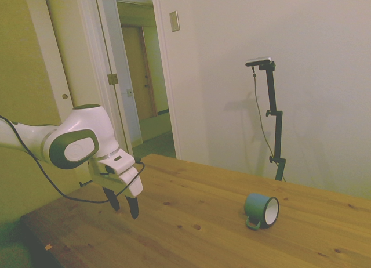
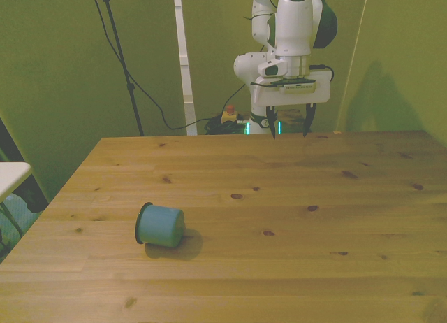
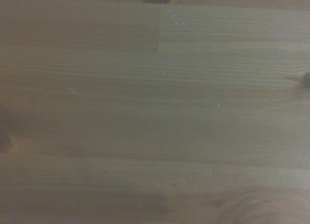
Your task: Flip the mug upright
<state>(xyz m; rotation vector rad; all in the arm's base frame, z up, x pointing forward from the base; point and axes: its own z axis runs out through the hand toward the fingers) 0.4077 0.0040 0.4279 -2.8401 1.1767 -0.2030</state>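
Wrist view: shows only blurred wood grain of the surface [image 3: 155,112], with dark knots at the edges; no mug and no fingers in frame.

Side view: shows the mug [image 1: 262,210] lying on its side on the surface [image 1: 191,204], white inside and thin dark rim turned toward this camera, green loop handle down against the wood. Hides the closed base. Shows the gripper [image 1: 124,205] low over the surface near the arm's end of it, well apart from the mug, holding nothing. Shows the two dark fingers [image 1: 134,206] pointing down and clearly apart from this angle, so the gap reads open here. Cuts off the arm at the picture's left edge.

Front view: shows the mug [image 2: 160,226] toward the front view's left, teal body and base facing the camera, dark rim turned toward the left; hides the white inside, and the handle cannot be made out. Shows the gripper [image 2: 288,122] above the far edge of the surface [image 2: 293,218], fingers [image 2: 306,121] clearly spread apart with open space between them. Cuts off the upper arm at the top of the picture.
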